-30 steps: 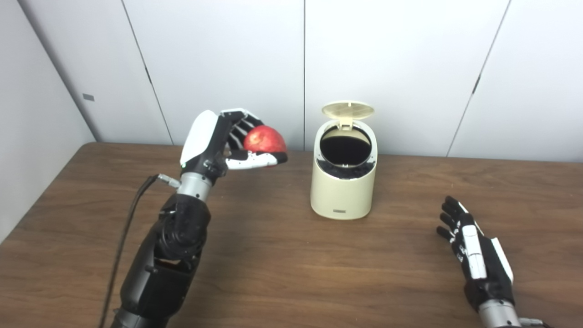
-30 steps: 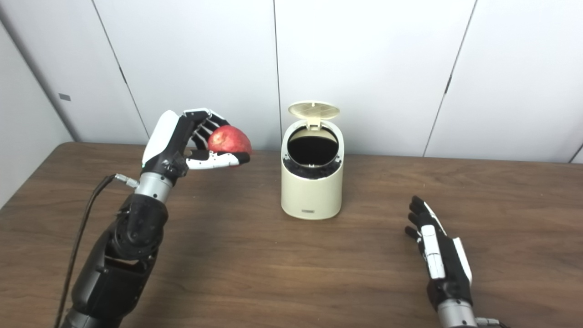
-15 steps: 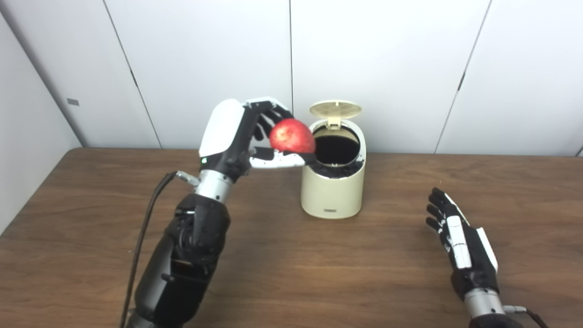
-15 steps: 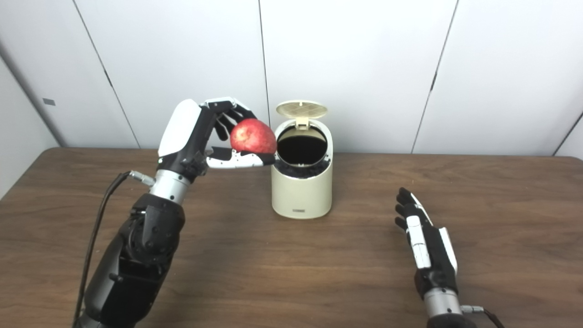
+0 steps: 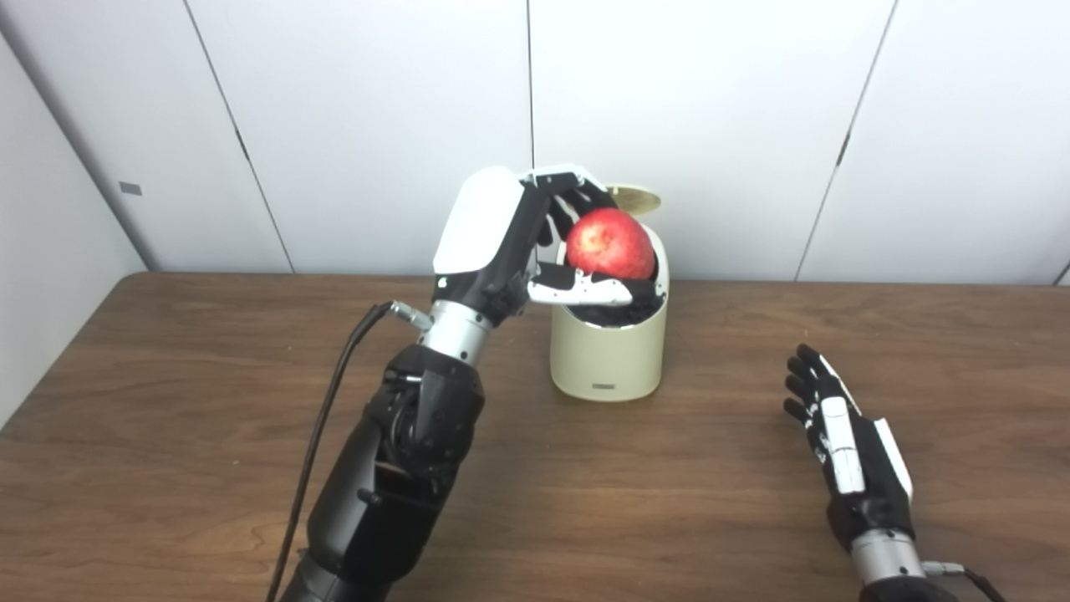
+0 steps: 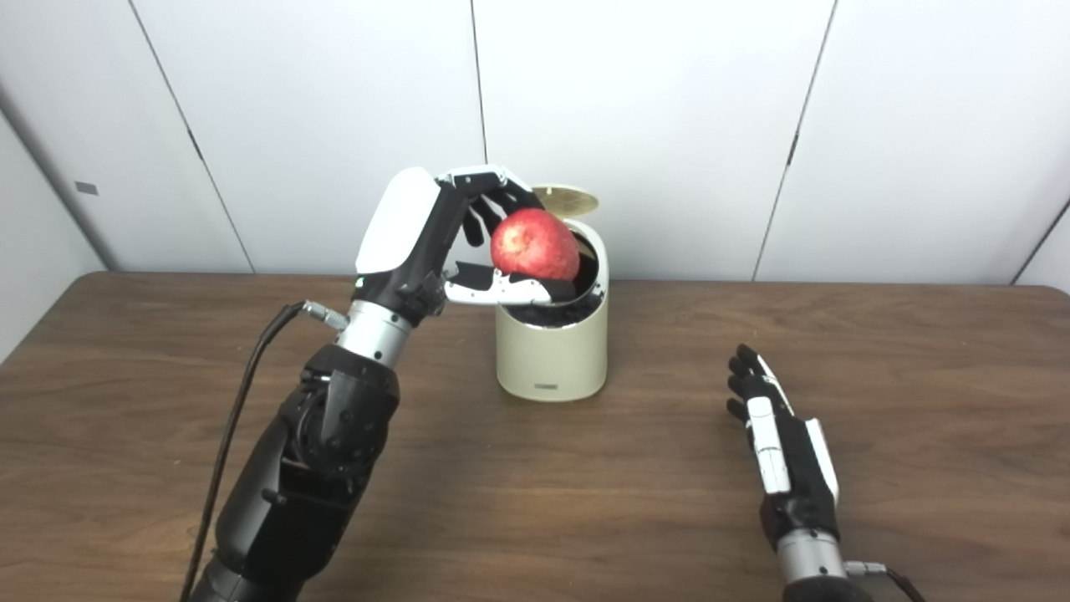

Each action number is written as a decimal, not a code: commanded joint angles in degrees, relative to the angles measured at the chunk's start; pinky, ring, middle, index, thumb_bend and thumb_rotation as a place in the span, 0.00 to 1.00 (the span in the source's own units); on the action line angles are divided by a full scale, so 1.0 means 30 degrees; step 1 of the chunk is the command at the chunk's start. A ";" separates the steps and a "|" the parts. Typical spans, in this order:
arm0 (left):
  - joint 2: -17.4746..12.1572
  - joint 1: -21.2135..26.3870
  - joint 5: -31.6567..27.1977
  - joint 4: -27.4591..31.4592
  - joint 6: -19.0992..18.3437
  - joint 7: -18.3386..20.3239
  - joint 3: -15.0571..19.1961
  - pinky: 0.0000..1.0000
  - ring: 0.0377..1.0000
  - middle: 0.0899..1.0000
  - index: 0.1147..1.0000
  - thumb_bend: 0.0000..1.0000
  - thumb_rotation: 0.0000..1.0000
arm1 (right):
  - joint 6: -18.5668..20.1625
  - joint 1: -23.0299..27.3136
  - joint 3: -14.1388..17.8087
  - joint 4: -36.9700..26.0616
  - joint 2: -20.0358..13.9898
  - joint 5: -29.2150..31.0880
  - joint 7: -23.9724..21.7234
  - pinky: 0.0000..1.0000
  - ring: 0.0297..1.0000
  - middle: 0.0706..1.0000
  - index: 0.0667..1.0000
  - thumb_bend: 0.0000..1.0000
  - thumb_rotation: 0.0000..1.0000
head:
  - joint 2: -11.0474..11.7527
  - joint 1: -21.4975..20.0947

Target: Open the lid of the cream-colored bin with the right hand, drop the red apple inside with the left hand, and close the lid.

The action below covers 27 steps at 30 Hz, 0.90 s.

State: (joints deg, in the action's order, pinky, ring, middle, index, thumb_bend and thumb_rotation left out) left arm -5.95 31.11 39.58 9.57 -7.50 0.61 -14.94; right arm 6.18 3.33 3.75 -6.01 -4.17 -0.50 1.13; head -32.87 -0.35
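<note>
Left hand [image 5: 535,242] raised high on a bent arm, fingers curled over the top, thumb stretched flat beneath, closed in a grasp. Right hand [image 5: 844,447] low, fingers loosely spread, holding nothing.

- Bright, even, diffuse light across both views; pale wall panels [image 5: 694,125] read clean, not blown out.
- Soft shadows lie on the dark brown wooden worktop [image 5: 652,502] beneath the arms.
- Mild sheen on the glossy red apple [image 5: 610,242].
- Slightly soft overall, with no motion blur.
</note>
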 commanded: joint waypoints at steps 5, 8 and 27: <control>0.0348 0.1193 0.0385 -0.0396 0.0740 -0.0531 0.0072 0.32 0.40 0.51 0.45 0.47 0.00 | -0.0994 0.0493 0.0024 -0.0506 -0.0020 -0.0162 0.0188 0.90 0.92 0.92 0.95 0.51 0.98 | -0.0038 -0.0055; 0.0413 0.1200 0.0348 -0.0699 0.0802 -0.0590 0.0167 0.32 0.40 0.51 0.45 0.47 0.00 | -0.0968 0.0464 0.0028 -0.0570 -0.0029 -0.0193 0.0234 0.90 0.92 0.92 0.95 0.52 0.99 | -0.0067 -0.0068; -0.0066 0.2182 0.1333 -0.3883 0.1669 -0.1847 0.0170 0.31 0.39 0.51 0.44 0.47 0.00 | -0.1325 0.0438 -0.0008 -0.0434 -0.0062 -0.0096 0.0211 0.90 0.92 0.91 0.95 0.54 0.97 | -0.0044 -0.0173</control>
State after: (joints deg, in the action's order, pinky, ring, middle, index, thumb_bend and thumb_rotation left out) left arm -6.03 33.84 42.64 -2.60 -3.23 -3.37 -14.61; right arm 4.66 3.33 3.70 -5.65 -4.19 -0.65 1.82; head -32.96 -0.79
